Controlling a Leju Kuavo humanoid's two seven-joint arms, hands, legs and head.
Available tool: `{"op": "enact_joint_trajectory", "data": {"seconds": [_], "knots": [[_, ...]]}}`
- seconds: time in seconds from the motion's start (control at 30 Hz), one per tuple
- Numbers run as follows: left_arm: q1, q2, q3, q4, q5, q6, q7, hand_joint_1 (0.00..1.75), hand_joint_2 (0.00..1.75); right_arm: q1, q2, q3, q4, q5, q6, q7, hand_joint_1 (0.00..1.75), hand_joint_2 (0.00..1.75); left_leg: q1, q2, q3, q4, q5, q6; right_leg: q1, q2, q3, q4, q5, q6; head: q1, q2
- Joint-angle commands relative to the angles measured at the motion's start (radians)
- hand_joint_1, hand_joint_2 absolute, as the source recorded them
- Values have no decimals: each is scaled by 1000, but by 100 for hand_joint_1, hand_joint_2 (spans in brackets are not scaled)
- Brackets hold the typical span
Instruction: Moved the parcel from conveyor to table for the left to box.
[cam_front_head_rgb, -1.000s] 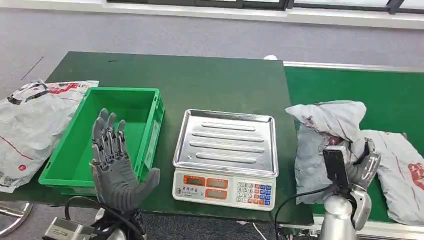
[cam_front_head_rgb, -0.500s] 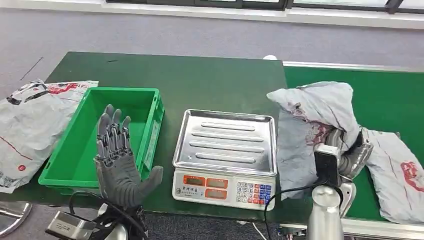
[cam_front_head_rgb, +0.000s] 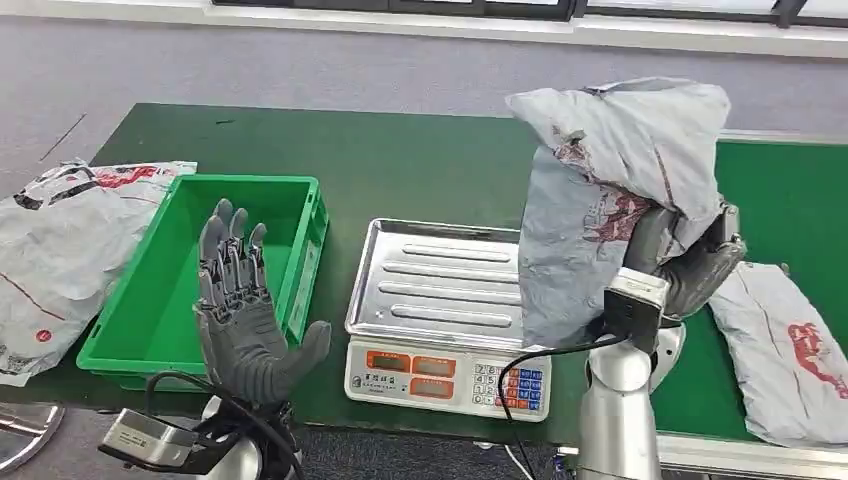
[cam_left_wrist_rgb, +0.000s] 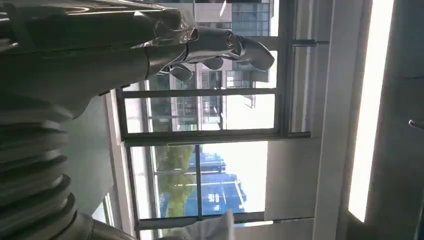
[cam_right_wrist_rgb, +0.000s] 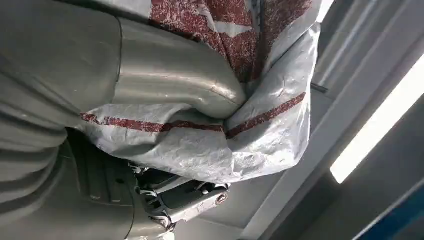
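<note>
Partly: parcel (cam_front_head_rgb: 610, 190) hides right robot hand (cam_front_head_rgb: 690, 270) fingers

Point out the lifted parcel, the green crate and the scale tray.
lifted parcel (cam_front_head_rgb: 600, 170), head view, grey front face above the right hand.
green crate (cam_front_head_rgb: 312, 235), head view, right wall.
scale tray (cam_front_head_rgb: 440, 280), head view, middle of its steel top.

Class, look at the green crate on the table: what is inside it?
The green crate shows bare green floor and walls, nothing inside where visible. The raised, open left hand covers part of its near floor and front rim, so that patch cannot be checked.
</note>
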Motion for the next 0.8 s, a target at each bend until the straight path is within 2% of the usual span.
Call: {"op": "enact_joint_trajectory", "data": {"seconds": [0.03,0.13,0.2,0.3,0.47,0.63,0.8], "knots": [[-47,16,-47,59,9,-4,0,0,175,-138,1,231,276,-119,13,3,175,175,1,7,3,-2,0,-1,1,7,1,-2,2,-1,0,0],[-56,15,-49,61,9,5,0,0,175,-192,3,266,428,-213,93,3,175,175,1,6,3,-2,0,-1,1,6,1,-2,2,-1,0,0],[-69,14,-50,62,6,17,0,0,175,-266,4,316,598,-273,211,23,175,175,1,6,4,-2,0,-1,1,6,1,-2,2,-1,0,0],[-67,18,-57,57,5,27,0,0,175,-316,4,392,740,-335,270,33,175,175,2,9,6,-5,2,-3,2,8,3,-5,4,-3,0,0],[-53,25,-85,64,11,31,0,0,175,-360,4,416,908,-377,302,23,175,175,3,3,5,-3,1,-3,3,3,4,-3,2,-3,0,0],[-66,23,-85,77,16,24,0,0,175,-390,4,462,1004,-332,363,62,175,175,2,0,3,-2,1,-3,2,0,2,-2,1,-2,0,0],[-67,22,-76,81,18,17,0,0,175,-396,4,484,1026,-328,369,80,175,175,3,0,4,-4,3,-4,3,0,4,-4,2,-3,0,0]]}}
